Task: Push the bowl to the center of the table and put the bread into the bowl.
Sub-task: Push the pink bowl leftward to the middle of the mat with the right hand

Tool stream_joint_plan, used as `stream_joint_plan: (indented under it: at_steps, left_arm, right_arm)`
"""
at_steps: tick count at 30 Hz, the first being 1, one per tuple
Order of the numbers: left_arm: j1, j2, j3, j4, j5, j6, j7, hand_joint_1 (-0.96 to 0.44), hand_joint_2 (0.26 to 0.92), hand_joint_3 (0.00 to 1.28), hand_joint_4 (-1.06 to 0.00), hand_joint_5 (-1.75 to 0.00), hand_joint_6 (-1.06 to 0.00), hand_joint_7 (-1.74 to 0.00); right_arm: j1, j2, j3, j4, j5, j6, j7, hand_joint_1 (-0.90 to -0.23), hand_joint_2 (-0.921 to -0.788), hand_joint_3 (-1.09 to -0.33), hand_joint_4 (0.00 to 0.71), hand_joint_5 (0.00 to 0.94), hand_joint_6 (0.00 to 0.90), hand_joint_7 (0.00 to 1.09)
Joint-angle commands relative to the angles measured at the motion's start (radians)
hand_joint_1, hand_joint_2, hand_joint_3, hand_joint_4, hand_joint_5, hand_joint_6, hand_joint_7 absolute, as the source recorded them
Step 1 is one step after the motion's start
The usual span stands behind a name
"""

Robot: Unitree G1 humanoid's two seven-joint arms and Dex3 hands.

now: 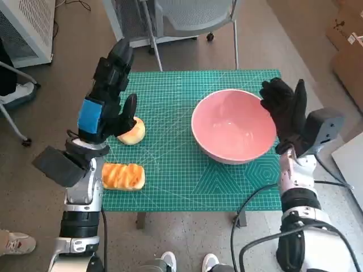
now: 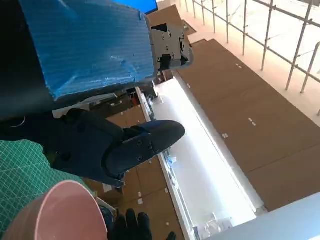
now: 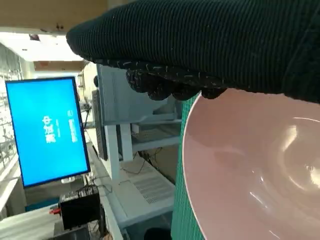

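Two pieces of bread lie on the green cutting mat point(image 1: 187, 181) that covers the small table. One is a round pale bun point(image 1: 134, 131), and it lies just beside the left hand point(image 1: 108, 105), partly hidden behind the lower fingers of this hand. The other is a long orange loaf point(image 1: 122, 175), a little nearer to the robot, close under the left forearm. The left hand stands raised over the mat edge with its fingers stretched out and apart, and it holds nothing.

On the other side, the pink bowl point(image 1: 232, 126) sits right next to the right hand point(image 1: 286, 110). This hand is upright beside the bowl rim with the gloved fingers spread, and nothing is in it. If the glove really touches the rim, I cannot tell; in the right wrist view the dark fingers lie very close over the rim of the bowl point(image 3: 250, 165). The bowl has nothing inside.

Between the two hands the bowl and bare mat are seen. Beyond the table, a chair point(image 1: 193, 17) stands on the floor, and a blue screen point(image 3: 47, 130) shows in the right wrist view.
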Motion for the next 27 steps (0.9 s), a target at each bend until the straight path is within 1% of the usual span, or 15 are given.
stream_joint_plan:
  at_steps: [1, 5, 9, 19, 24, 27]
  left_arm:
    - [0.008, 0.011, 0.006, -0.006, 0.012, -0.015, 0.008, -0.55, 0.892, 0.68, 0.0, -0.1, 0.0, -0.37]
    - [0.007, 0.009, 0.003, -0.006, 0.014, -0.015, 0.012, -0.56, 0.895, 0.67, 0.0, -0.1, 0.0, -0.37]
    - [0.006, 0.008, 0.002, -0.004, 0.013, -0.014, 0.012, -0.57, 0.898, 0.67, 0.0, -0.1, 0.0, -0.37]
    - [0.004, 0.003, 0.0, -0.004, 0.009, -0.012, 0.012, -0.56, 0.905, 0.65, 0.0, -0.11, 0.0, -0.36]
    - [0.007, 0.004, 0.0, -0.007, 0.001, -0.009, 0.006, -0.56, 0.908, 0.65, 0.0, -0.11, 0.0, -0.35]
    - [0.009, 0.007, 0.002, -0.009, 0.0, -0.01, 0.004, -0.57, 0.908, 0.65, 0.0, -0.11, 0.0, -0.35]
  right_arm:
    - [0.002, 0.009, 0.0, 0.012, -0.001, 0.02, 0.003, -0.621, -0.921, -0.659, 0.286, 0.004, 0.407, 0.02]
    - [0.002, 0.024, 0.003, 0.012, -0.003, 0.018, 0.001, -0.627, -0.921, -0.658, 0.286, 0.003, 0.401, 0.01]
    - [0.002, 0.045, 0.001, 0.012, 0.003, 0.018, 0.01, -0.625, -0.921, -0.659, 0.277, 0.001, 0.387, 0.0]
    - [-0.01, 0.078, 0.0, 0.009, 0.006, 0.016, 0.016, -0.596, -0.921, -0.687, 0.248, 0.0, 0.378, 0.0]
    - [-0.02, 0.094, -0.004, 0.008, 0.009, 0.019, 0.013, -0.604, -0.921, -0.699, 0.246, 0.001, 0.378, 0.0]
    - [-0.026, 0.107, -0.008, 0.006, 0.016, 0.019, 0.015, -0.595, -0.921, -0.704, 0.256, 0.006, 0.384, 0.01]
